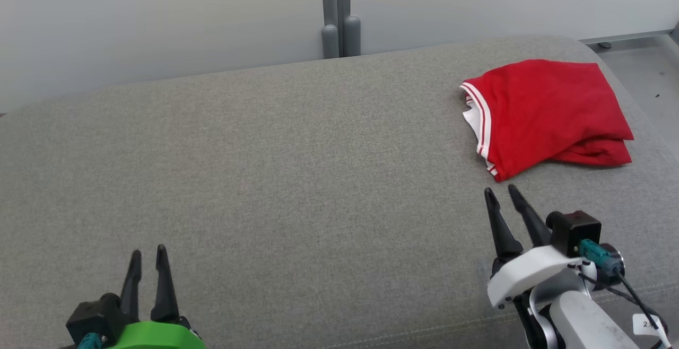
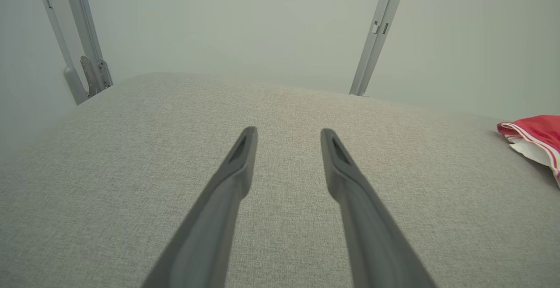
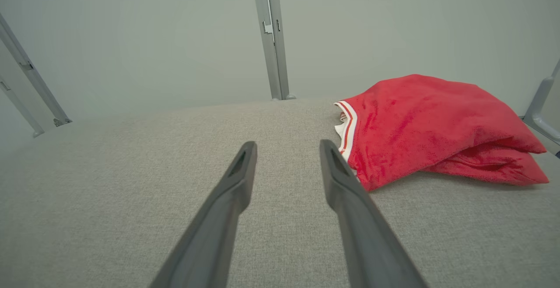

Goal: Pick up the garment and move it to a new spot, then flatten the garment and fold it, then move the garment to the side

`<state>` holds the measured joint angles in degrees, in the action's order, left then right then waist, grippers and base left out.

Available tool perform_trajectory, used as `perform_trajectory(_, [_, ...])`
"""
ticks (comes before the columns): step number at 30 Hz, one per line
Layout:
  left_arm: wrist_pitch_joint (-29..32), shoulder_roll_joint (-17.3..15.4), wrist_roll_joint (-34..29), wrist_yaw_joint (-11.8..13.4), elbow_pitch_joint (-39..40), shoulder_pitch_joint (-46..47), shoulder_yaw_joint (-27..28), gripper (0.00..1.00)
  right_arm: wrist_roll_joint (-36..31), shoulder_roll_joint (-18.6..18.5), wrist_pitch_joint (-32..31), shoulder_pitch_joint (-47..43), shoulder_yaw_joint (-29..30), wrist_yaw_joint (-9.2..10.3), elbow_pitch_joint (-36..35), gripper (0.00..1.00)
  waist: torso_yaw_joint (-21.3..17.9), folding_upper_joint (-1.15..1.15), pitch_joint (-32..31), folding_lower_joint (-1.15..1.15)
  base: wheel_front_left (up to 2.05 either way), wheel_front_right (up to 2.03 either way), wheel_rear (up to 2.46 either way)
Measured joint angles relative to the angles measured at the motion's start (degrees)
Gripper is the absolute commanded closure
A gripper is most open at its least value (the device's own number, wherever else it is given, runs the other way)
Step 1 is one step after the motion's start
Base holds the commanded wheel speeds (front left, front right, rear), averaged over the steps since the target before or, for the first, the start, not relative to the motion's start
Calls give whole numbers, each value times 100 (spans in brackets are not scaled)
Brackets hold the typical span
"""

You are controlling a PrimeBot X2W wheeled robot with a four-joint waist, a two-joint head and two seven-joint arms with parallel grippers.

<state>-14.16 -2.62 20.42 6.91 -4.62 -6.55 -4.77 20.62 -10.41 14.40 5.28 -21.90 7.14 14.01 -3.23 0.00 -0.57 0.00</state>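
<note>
In the head view, the red garment [image 1: 546, 110] lies as a folded bundle with white-striped trim along its left edge. It sits at the far right of the grey fabric worktop [image 1: 292, 168], near the rounded corner. The right pincer [image 1: 500, 189] hovers just short of the garment's near edge, clear of the cloth, with its fingers parted and holding nothing. The left pincer [image 1: 148, 250] is at the lower left, well apart from the garment, also parted and empty. A grey post [image 1: 339, 20] stands against the pale wall behind the worktop.

In the left wrist view, the left pincer [image 2: 288, 130] is spread above bare grey fabric with nothing between its fingers. The garment's striped edge [image 2: 536, 132] shows at the far right.

In the right wrist view, the right pincer [image 3: 288, 143] is released and empty. The garment [image 3: 428, 121] lies just beyond it, to the right.
</note>
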Motion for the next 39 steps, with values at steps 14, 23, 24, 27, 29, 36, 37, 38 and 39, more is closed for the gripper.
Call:
perform_trajectory(14, [103,56,575,-93,-234,-90,-45,100,579,143,-88,-321,134,-133,157,100,34,0,10,0,0,0,0])
perform_trajectory(23, [282,56,1390,-214,-245,-81,21,100,1358,199,-290,-321,393,-256,120,100,63,0,18,0,0,0,0])
perform_trajectory(24, [304,56,1458,-221,-248,-80,32,100,1432,209,-294,-321,426,-257,119,100,67,0,19,0,0,0,0])
perform_trajectory(27, [368,56,1716,-283,-276,-71,74,100,1702,241,-391,-320,538,-309,114,100,79,0,23,0,0,0,0])
perform_trajectory(29, [405,56,1859,-288,-293,-64,82,100,1853,263,-419,-320,598,-312,113,100,86,0,24,0,0,0,0])
perform_trajectory(36, [565,53,2343,-396,-355,20,132,100,2340,286,-568,-320,794,-427,110,100,107,0,30,0,0,0,0])
perform_trajectory(37, [583,52,2437,-407,-366,26,138,100,2424,288,-598,-320,822,-428,110,100,110,0,31,0,0,0,0])
perform_trajectory(38, [600,51,2524,-431,-381,36,147,100,2503,291,-614,-320,851,-441,110,100,114,0,31,0,0,0,0])
perform_trajectory(39, [627,48,2582,-443,-389,51,157,100,2571,294,-637,-320,879,-464,110,100,117,0,32,0,0,0,0])
